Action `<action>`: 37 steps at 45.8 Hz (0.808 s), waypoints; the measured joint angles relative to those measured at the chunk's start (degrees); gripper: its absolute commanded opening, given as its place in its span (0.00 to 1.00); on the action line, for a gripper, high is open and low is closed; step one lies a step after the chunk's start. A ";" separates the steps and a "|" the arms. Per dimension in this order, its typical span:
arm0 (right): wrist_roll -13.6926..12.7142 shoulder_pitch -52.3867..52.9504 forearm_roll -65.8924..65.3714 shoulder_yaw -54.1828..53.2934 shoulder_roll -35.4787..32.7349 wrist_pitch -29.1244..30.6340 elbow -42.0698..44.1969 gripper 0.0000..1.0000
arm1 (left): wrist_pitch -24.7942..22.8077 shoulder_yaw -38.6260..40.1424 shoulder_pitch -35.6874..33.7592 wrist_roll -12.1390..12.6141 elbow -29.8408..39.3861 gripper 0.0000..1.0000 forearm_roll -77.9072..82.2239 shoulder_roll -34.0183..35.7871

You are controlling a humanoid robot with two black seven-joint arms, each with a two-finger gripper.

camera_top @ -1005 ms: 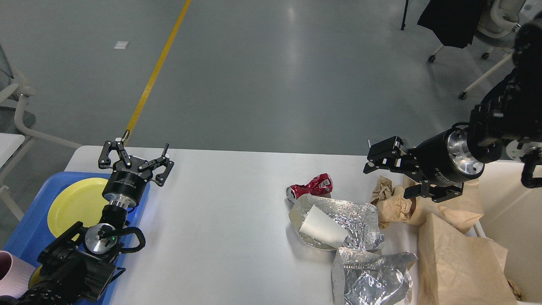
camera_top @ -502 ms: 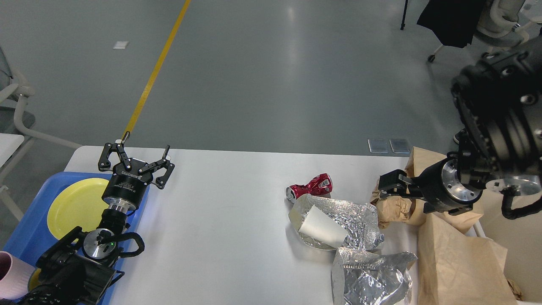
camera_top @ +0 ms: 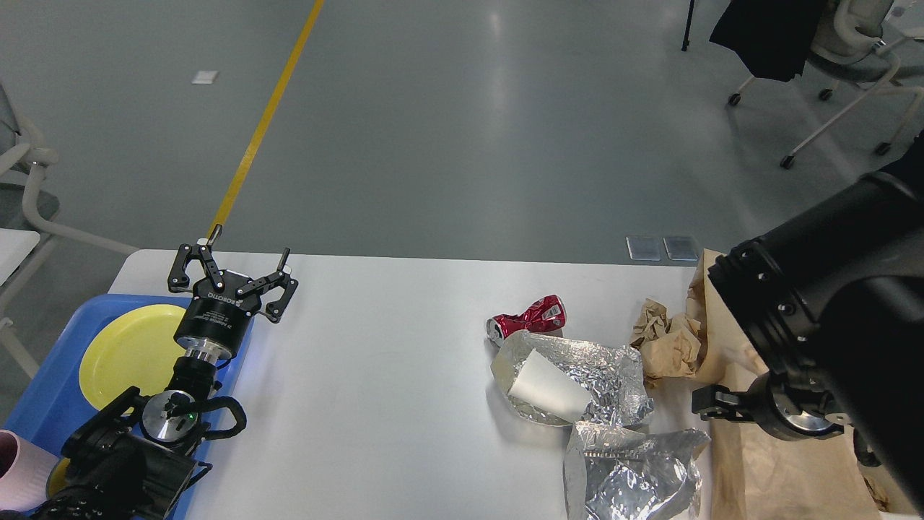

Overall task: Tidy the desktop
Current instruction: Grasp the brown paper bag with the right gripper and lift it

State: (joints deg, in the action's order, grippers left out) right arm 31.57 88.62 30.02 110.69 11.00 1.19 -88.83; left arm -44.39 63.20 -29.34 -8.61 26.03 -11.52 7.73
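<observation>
Grey workshop floor with a yellow line lies behind the white tabletop (camera_top: pixel 375 375), which fills the lower half of my head view.

Landmark: the crushed red can (camera_top: pixel 528 318), near the tabletop's middle right.

- Just in front of the can lies crumpled foil (camera_top: pixel 577 375) wrapped around a white cup; a second foil wad (camera_top: pixel 632 469) lies nearer me. I judge these to be litter awaiting removal.
- Right of the can sits crumpled brown paper (camera_top: pixel 668 339), then a brown paper bag (camera_top: pixel 765 462).
- My right gripper (camera_top: pixel 711 404) hangs low over that bag, seen small and dark; whether its fingers are apart or together, I cannot tell. The bulky arm hides much of the bag.
- Far left of the can, my left gripper (camera_top: pixel 234 271) hovers with fingers apart, holding nothing, beside a blue tray (camera_top: pixel 43 390) carrying a yellow plate (camera_top: pixel 126 347), cut off by the frame.
</observation>
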 measured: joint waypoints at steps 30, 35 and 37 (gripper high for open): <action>0.42 -14.14 5.85 1.19 0.18 -11.94 10.03 0.00 | -0.23 0.09 0.04 0.00 -0.02 1.00 0.00 0.09; 0.36 -14.11 5.83 1.59 0.00 -12.82 9.65 0.00 | -0.24 0.09 0.05 0.00 -0.02 1.00 0.00 0.09; 0.35 -14.05 5.83 1.69 -0.30 -12.99 9.60 0.00 | -0.25 0.09 0.06 0.00 -0.02 1.00 0.00 0.09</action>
State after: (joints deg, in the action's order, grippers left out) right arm 31.92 74.57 35.85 112.38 10.70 -11.80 -79.23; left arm -44.64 63.28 -29.28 -8.61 26.01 -11.52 7.82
